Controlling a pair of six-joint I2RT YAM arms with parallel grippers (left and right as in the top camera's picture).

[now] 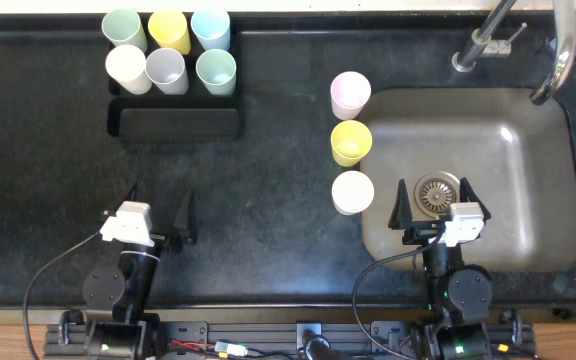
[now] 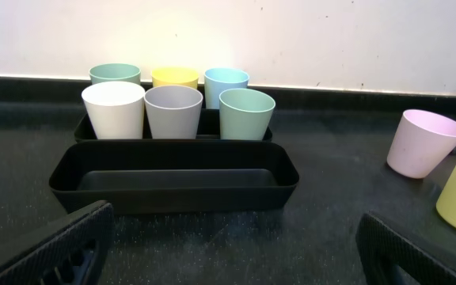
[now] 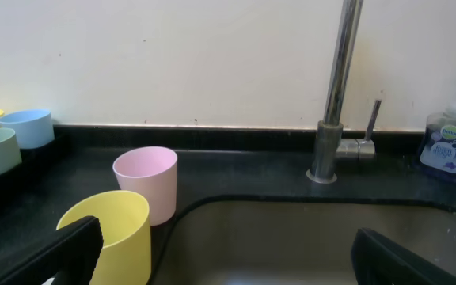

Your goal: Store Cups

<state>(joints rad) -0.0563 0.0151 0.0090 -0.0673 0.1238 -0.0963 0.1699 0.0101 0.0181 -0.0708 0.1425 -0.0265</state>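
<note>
Beside the sink (image 1: 508, 140), cups (image 1: 351, 142) on perhaps-stone worktop (image 1: 268, 205).

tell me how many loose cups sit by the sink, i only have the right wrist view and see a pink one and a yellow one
Observer: Three. A white plastic cup stands nearest the arm bases, in line with the yellow plastic cup and the pink plastic cup, on the counter left of the steel sink.
Operator: is there room in the tray
Observer: The black plastic tray has six pastel plastic cups in its back part; its front compartment holds nothing.
Operator: is the left pincer holding anything
Observer: No, the left pincer is open and holds nothing, facing that tray.
</note>
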